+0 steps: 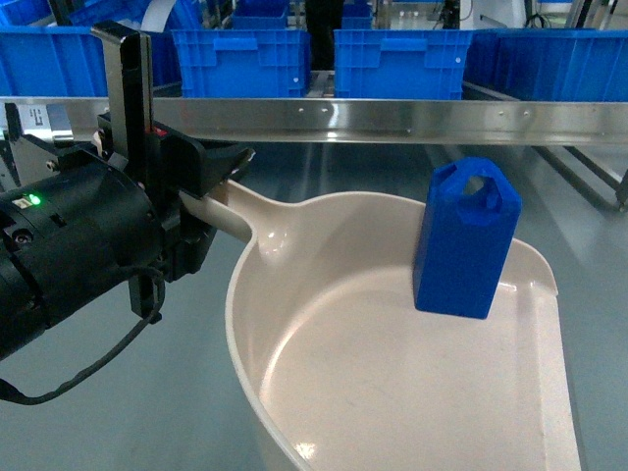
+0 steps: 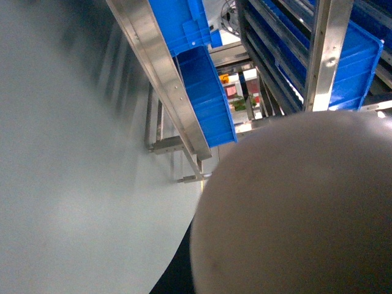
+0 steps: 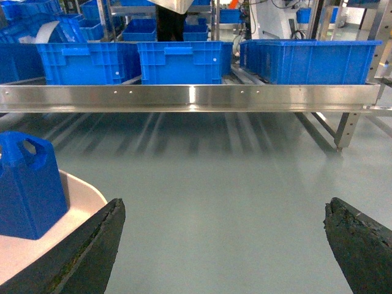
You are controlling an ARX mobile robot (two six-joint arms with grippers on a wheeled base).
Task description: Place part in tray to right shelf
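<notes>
Part (image 1: 466,240) upright in tray (image 1: 392,392), long axis vertical | head: left gripper (image 1: 201,186) clenched on tray handle | left wrist: tray underside, right shelf (image 2: 162,67) beyond | right wrist: right gripper (image 3: 223,245) released, empty; part left of jaws.

At the left of the head view, the left arm (image 1: 69,255) was a bulky matte-black housing with a small green light (image 1: 35,200) and a thin black cable (image 1: 88,368) looping below it. The right gripper's fingers (image 3: 92,251) were dark, rough-edged pads at the lower corners of the right wrist view.
</notes>
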